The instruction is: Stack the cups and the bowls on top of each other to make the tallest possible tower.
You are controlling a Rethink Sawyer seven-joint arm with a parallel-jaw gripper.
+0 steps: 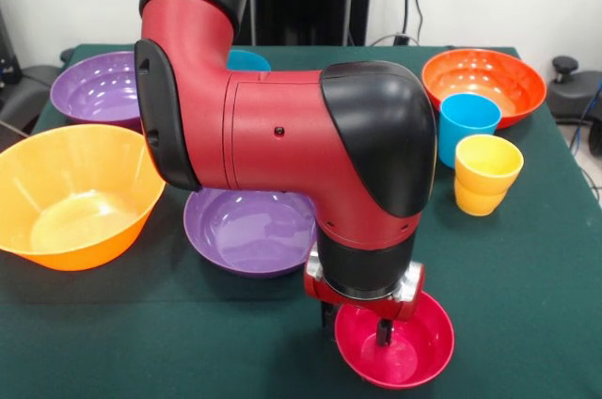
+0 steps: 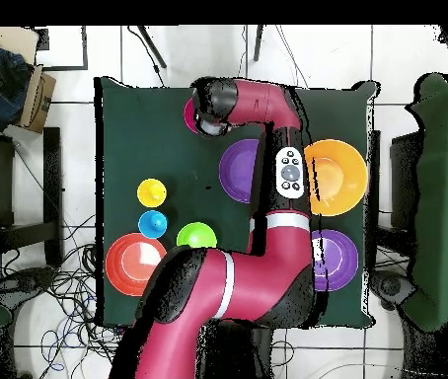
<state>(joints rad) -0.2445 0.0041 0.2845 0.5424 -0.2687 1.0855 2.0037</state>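
Directly beneath my claw (image 1: 384, 328) sits the magenta bowl (image 1: 414, 357), one finger reaching inside; the jaws are apart. Just behind lies the purple bowl (image 1: 246, 228), farther off the yellow cup (image 1: 487, 173). I judge a pickup underway; lifting needs a rim grip.

A lab: green-clothed table (image 2: 129, 148) on tiled floor (image 2: 70, 59), loose cables (image 2: 45, 286), cardboard box (image 2: 37, 97) beside it.

You'll find no readable text, label, brand or number anywhere here; the bowls, cups and arm carry none.
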